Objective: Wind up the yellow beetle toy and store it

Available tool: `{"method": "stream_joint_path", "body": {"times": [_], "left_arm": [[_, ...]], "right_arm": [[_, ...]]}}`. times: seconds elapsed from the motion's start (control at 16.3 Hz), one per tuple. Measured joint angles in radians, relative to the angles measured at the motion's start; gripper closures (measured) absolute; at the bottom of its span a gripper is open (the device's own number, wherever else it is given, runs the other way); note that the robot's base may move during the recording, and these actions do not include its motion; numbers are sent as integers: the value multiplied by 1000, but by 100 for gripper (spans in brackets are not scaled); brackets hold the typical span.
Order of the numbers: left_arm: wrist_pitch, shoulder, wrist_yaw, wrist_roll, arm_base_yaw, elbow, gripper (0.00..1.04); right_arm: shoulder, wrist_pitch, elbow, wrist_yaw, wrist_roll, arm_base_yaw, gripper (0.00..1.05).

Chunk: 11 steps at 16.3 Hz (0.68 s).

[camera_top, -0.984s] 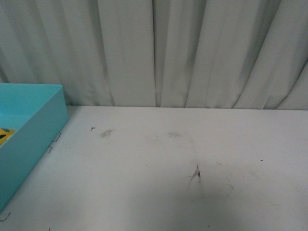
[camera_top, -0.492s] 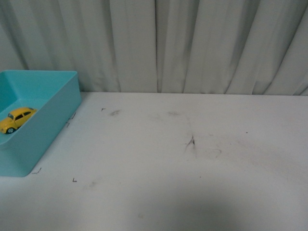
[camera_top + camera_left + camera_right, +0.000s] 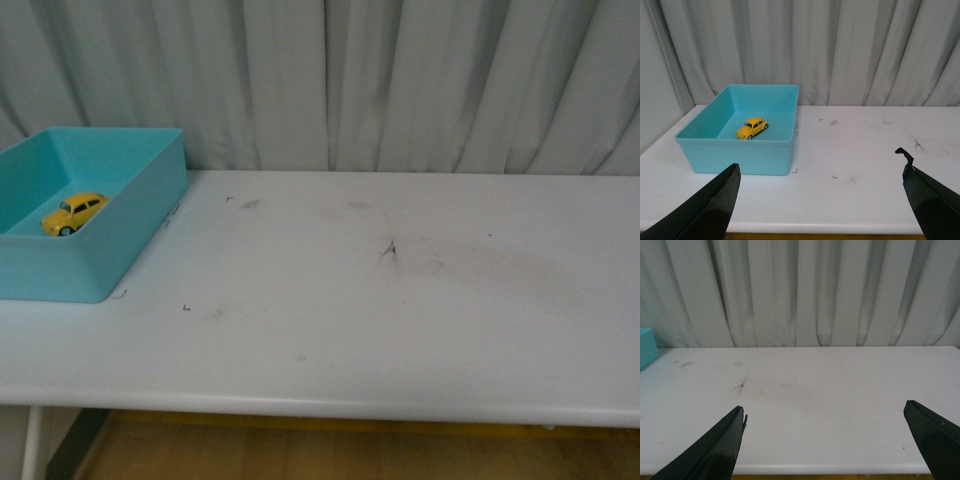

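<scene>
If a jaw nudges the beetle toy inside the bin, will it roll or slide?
The beetle toy stands on its wheels on the bin floor, so a push along its length would probably roll it. Its glossy rounded body looks slippery to pinch. It seems small and light.

White rectangular tabletop (image 3: 400, 330), matte, scuffed with grey smudges and small dark marks. Pleated pale grey-white curtain (image 3: 420, 80) hangs full width behind the table's far edge. Brown wood-tone floor (image 3: 300, 455) visible below the near edge. Lighting soft, even.

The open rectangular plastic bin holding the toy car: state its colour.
Turquoise open rectangular plastic bin, seen best in the left wrist view.
</scene>
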State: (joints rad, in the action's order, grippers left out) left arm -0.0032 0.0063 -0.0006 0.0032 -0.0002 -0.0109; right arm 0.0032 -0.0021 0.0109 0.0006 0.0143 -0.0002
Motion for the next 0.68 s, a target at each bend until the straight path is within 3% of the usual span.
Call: {"method": "stream_joint_path", "body": {"times": [0.68], "left_arm": [[0, 0, 0, 0, 0, 0, 7]], "right_arm": [[0, -3, 0, 0, 0, 0, 6]]}}
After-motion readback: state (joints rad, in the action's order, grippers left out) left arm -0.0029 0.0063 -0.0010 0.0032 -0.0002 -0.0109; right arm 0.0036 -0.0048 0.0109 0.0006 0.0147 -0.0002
